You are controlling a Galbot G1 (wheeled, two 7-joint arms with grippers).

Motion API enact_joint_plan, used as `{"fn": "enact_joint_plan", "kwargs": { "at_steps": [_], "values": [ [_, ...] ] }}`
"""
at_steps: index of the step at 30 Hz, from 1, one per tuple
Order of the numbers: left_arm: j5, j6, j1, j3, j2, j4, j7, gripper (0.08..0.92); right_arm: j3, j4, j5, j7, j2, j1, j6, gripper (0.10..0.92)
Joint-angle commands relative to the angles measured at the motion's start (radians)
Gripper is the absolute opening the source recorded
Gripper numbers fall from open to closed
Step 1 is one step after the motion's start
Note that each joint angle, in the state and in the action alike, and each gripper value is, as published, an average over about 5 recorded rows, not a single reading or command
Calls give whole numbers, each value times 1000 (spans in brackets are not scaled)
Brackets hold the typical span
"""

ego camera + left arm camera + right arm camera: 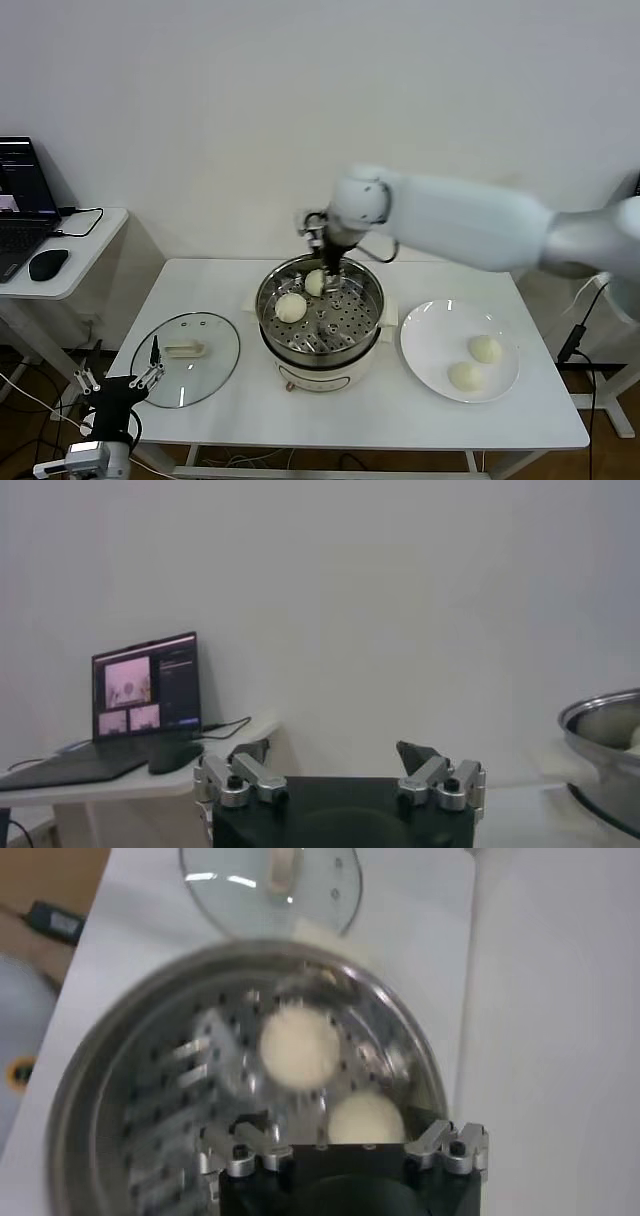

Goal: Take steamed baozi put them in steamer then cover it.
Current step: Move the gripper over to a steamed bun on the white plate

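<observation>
The steamer (372, 300) stands mid-table with two baozi in it, one on its left side (291, 307) and one at the back (316, 283). My right gripper (327, 272) hangs open just over the back one. In the right wrist view the gripper (340, 1126) has its jaws wide on either side of that bun (366, 1116) without touching it; the other bun (298, 1045) lies further in. Two more baozi (485, 349) (465, 375) rest on the white plate (430, 335). The cover (185, 358) lies flat on the table's left. My left gripper (120, 385) waits open, low at the left.
A side desk at the far left carries a laptop (148, 695) and a mouse (48, 263). The steamer's rim (605, 715) shows at the edge of the left wrist view. The cover (270, 883) lies beyond the steamer in the right wrist view.
</observation>
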Motion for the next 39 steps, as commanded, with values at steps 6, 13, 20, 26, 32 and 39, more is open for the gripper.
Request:
{"fn": "enact_joint_plan", "kwargs": {
  "at_steps": [6,13,20,26,32,39],
  "values": [
    [7,0,9,13,0,-6,0,823,-15,267,-326,-154,-589,-72,218,823],
    [23,-1,21,24,-10,-5,-1,823,172,254,-466,-113,-674,-394,261,823],
    [36,0,27,27,-17,2,-1,823,378,212,-529,-87,-669,-689,271,823],
    [40,1,33,23,-24,6,-1,823,479,156,-554,-70,-624,-823,271,823],
    [44,0,41,20,-32,10,-1,823,511,98,-576,-57,-582,-873,273,823],
    [44,-1,41,15,-36,11,0,823,532,27,-571,-23,-516,-881,272,823]
  ]
}}
